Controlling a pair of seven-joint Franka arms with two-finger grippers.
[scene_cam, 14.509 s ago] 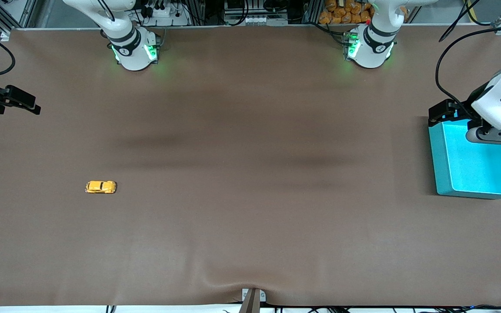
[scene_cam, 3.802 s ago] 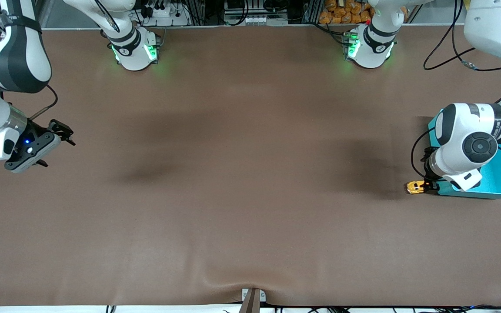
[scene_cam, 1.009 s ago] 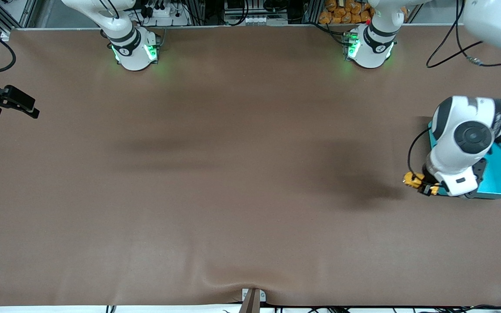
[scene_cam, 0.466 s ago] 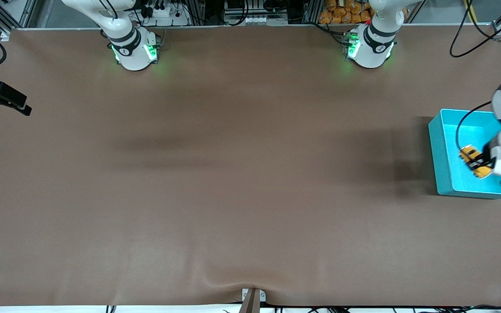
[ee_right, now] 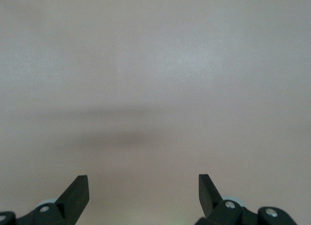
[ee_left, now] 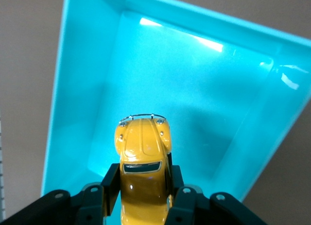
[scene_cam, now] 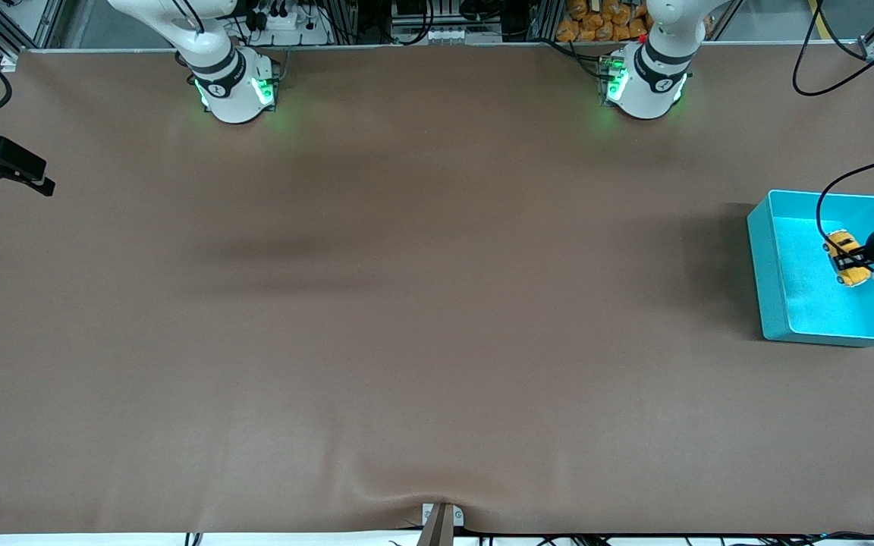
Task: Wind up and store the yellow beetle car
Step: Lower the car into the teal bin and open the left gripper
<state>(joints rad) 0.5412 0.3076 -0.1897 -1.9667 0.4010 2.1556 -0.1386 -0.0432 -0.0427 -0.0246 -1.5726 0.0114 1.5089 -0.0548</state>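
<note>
Over teal bin [scene_cam: 774, 280], left gripper [scene_cam: 856, 262] clamps yellow beetle car [ee_left: 143, 171]; right gripper [ee_right: 143, 193] waits, spread

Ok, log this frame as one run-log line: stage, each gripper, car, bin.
stage: storing | left gripper: shut on yellow beetle car, over teal bin | car: not yet released | right gripper: open, waiting at right arm's end of table

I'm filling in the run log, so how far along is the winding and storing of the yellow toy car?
Nearly finished. The small yellow beetle-shaped toy car has already reached the open teal plastic bin at the left arm's end of the table. In hand: the left gripper has its jaws shut on the car, over the bin's inside. Left: release it into the bin. The right gripper waits open over bare table.
</note>
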